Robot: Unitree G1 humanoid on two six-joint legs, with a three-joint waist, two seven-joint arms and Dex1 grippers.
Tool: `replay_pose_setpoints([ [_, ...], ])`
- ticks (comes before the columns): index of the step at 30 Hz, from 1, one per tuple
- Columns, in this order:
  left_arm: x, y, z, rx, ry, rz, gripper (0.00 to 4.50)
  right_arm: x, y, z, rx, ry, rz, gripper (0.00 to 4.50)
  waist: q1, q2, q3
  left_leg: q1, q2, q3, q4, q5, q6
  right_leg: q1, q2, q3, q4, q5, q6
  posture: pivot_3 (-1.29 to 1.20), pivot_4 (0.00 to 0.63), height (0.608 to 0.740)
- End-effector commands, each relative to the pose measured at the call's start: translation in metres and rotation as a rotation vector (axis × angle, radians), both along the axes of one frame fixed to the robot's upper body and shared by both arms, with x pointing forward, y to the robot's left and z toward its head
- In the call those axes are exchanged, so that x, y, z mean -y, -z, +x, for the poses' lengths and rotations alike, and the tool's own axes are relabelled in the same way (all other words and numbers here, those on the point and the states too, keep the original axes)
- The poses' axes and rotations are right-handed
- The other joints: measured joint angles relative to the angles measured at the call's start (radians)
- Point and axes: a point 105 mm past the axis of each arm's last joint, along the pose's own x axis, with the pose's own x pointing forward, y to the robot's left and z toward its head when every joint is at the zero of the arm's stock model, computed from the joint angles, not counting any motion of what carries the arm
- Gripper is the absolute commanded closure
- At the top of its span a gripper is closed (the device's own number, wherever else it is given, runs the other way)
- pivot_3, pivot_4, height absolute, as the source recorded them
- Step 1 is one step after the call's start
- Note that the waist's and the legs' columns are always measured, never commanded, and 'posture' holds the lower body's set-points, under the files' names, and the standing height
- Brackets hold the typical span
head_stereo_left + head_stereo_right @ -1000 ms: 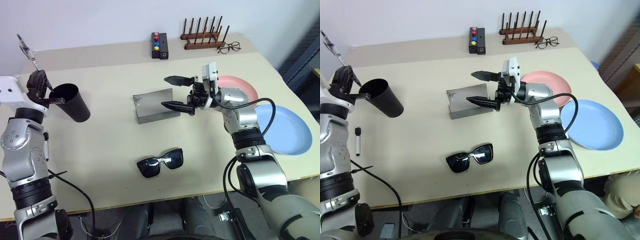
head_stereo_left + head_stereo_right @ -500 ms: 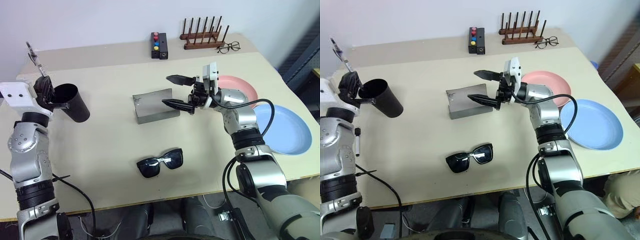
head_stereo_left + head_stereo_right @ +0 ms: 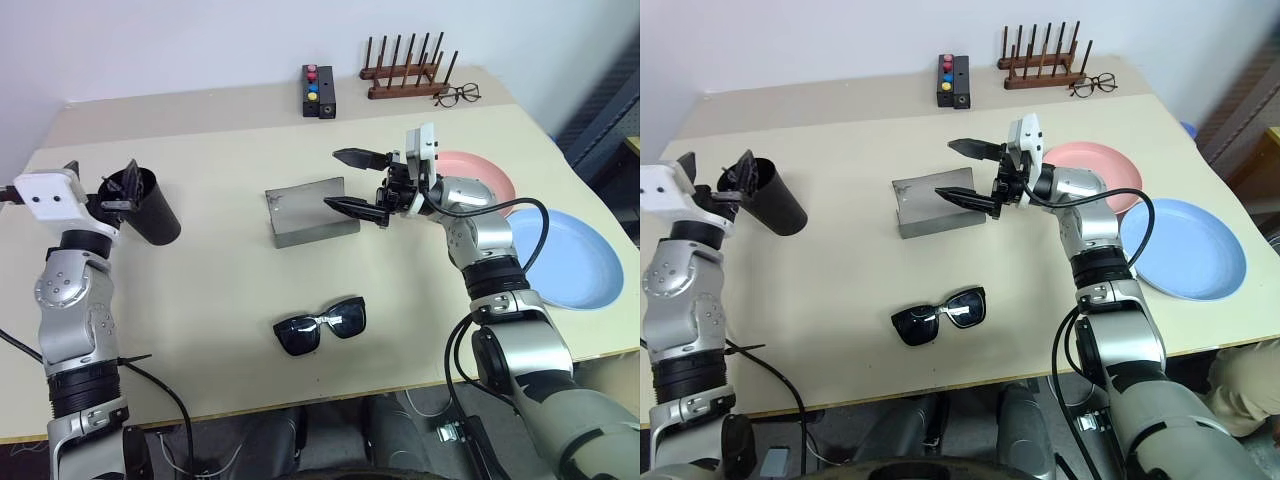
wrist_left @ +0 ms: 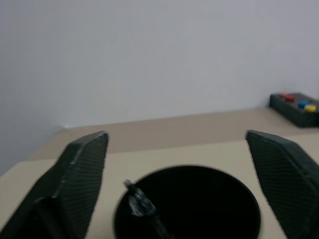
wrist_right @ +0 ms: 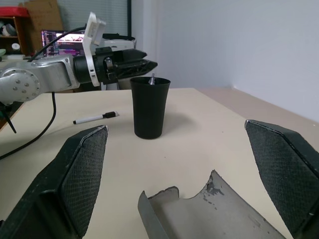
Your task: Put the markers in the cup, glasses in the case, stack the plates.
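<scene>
The black cup stands at the table's left. The silver-and-black pen leans inside it, its tip just above the rim. My left gripper hovers open just over the cup's mouth, with nothing between its fingers. The white marker lies on the table beyond the cup in the right wrist view. My right gripper is open and empty above the right end of the open grey case. The black sunglasses lie nearer the front edge. The pink plate and blue plate sit side by side at the right.
At the back edge stand a black box with coloured buttons and a wooden peg rack, with wire-framed spectacles beside the rack. Bare tabletop lies between the cup and the case.
My left gripper came down to the cup's mouth with the pen and opened; the pen now rests inside the cup. The right arm kept still.
</scene>
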Motion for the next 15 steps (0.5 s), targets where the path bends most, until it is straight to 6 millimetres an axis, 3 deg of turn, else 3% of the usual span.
replay_pose_setpoints([
  [1, -0.035, -0.038, -0.026, 0.137, -0.081, -0.134, 0.08, 0.002, -0.012, 0.001, 0.043, 0.007, 0.022, 0.00, -0.001, 0.000, 0.000, 0.000, 0.000, 0.000, 0.000, 0.000, 0.000, 0.000, 0.000, 0.000, 0.000, 0.000, 0.000, 0.00, 0.150, 0.740],
  [5, -0.064, -0.039, -0.047, 0.128, -0.150, -0.260, 0.08, 0.000, -0.009, 0.000, 0.036, -0.002, 0.019, 0.00, -0.003, 0.000, 0.000, 0.000, 0.000, 0.000, 0.000, 0.000, 0.000, -0.001, 0.000, 0.000, 0.000, 0.000, 0.000, 0.00, 0.150, 0.740],
  [10, -0.086, 0.005, -0.072, -0.124, -0.257, -0.369, 0.08, -0.004, -0.007, 0.001, 0.029, -0.012, 0.016, 0.00, -0.003, 0.000, 0.000, 0.000, 0.000, 0.000, -0.001, 0.000, 0.000, 0.000, 0.000, 0.001, 0.000, 0.000, 0.000, 0.00, 0.150, 0.740],
  [15, -0.085, 0.033, -0.089, -0.304, -0.304, -0.385, 0.08, -0.006, -0.005, 0.001, 0.024, -0.024, 0.012, 0.00, 0.007, -0.001, -0.001, 0.000, 0.000, 0.000, 0.000, 0.000, 0.000, 0.000, 0.001, 0.001, 0.001, 0.000, 0.000, 0.00, 0.150, 0.740],
])
